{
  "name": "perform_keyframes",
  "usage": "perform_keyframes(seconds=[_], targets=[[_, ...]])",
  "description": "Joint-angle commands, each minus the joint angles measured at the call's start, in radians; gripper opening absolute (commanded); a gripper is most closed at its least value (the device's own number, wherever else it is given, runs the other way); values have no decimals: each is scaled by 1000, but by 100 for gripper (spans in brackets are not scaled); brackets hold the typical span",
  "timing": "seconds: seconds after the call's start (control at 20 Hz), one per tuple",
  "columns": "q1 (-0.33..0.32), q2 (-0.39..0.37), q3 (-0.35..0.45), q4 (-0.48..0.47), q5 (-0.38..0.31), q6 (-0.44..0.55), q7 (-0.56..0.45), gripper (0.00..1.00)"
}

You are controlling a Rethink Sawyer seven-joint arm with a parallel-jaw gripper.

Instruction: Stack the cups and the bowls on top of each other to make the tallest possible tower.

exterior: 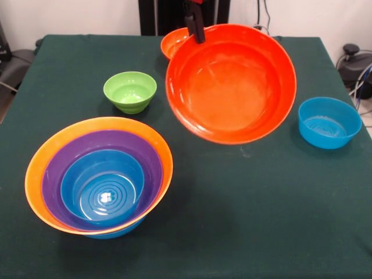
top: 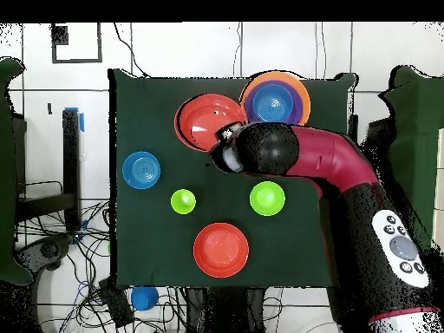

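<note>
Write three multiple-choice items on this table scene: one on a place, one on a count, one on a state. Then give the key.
1. Where does the purple bowl sit?
A. Alone beside the lone blue bowl
B. Nested inside the orange bowl of the tower
C. Upside down on the cloth

2. How many rims show in the tower in the front view?
A. One
B. Six
C. Three

3. How is the big red-orange bowl placed?
A. Tilted, its far rim gripped by the gripper
B. Nested in the tower
C. Flat under the small green bowl

Key:
1 B: purple lies between the orange bowl and a blue bowl.
2 C: orange, purple and blue rims ring one another.
3 A: its inside faces the front camera, and the dark fingers pinch its top edge.
</note>
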Motion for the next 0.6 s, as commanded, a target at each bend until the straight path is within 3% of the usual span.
perform_keyframes(seconds=[0.05,0.6], targets=[[-15,96,49,-140,-104,9,-287,0],[-43,107,63,-193,-198,-66,-288,0]])
